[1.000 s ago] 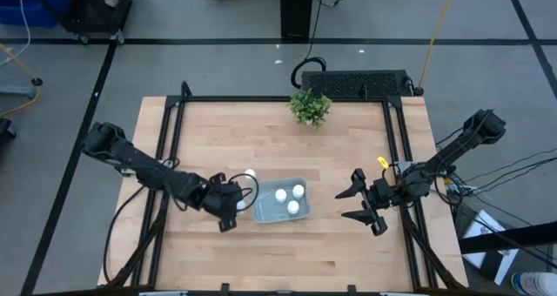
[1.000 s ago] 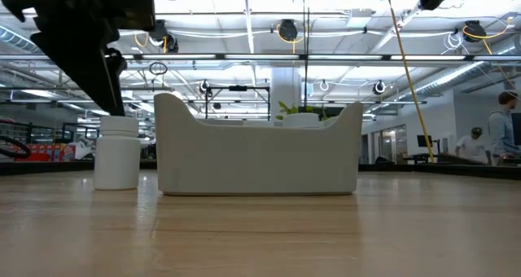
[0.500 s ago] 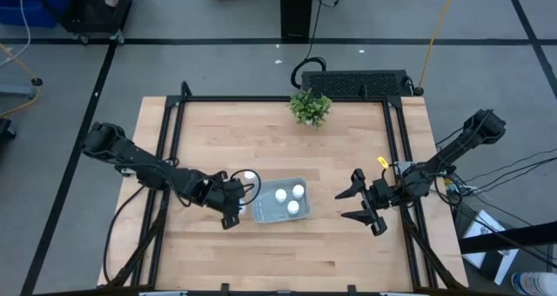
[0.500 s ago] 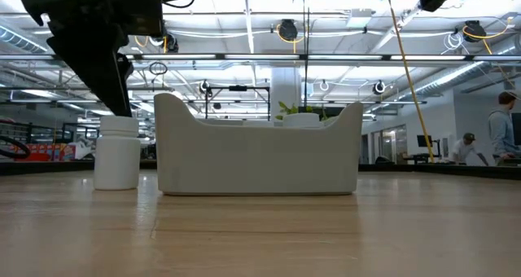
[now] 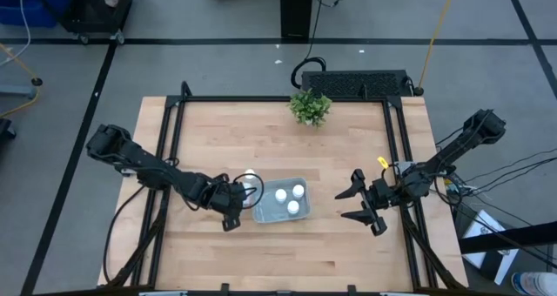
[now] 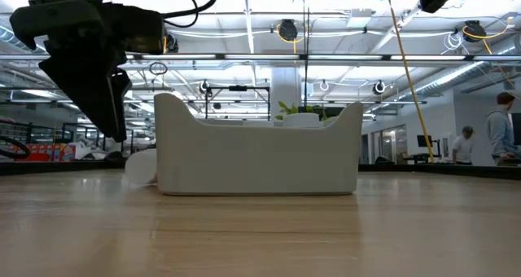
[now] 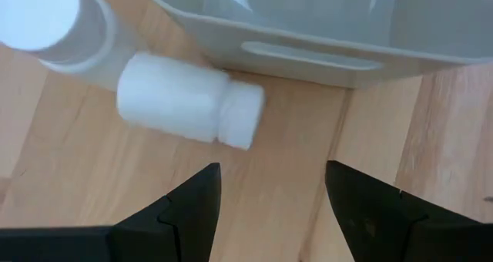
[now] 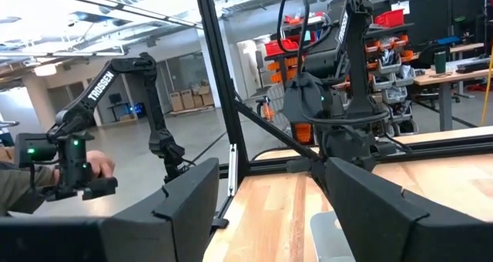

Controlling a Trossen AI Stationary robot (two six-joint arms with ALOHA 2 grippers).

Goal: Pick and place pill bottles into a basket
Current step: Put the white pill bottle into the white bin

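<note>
Since the earlier frames, the pill bottle (image 7: 189,110) that had stood upright at the left end of the basket (image 5: 264,211) had toppled and lay on its side on the tabletop (image 5: 261,148), its cap close to the basket's outer wall in the left wrist view. In the low view it showed only as a pale shape (image 6: 140,166) low beside the basket's left end (image 6: 256,159). A second bottle (image 7: 54,27) stood upright in the upper left of the left wrist frame, just beside the fallen one. The left claw (image 5: 231,207) hovered at the basket's left edge, near the centre of the high view, with its fingers (image 7: 192,200) apart and empty above the bare wood. Three bottles (image 5: 290,198) sat inside the basket, which lay at the middle of the tabletop, below the small green plant (image 5: 310,106) at the top edge. The right claw (image 5: 356,200) waited to the right of the basket, well apart from it, its fingers spread and holding nothing. At the right edge of the low view, two people (image 6: 498,134) stood far off in the room.
</note>
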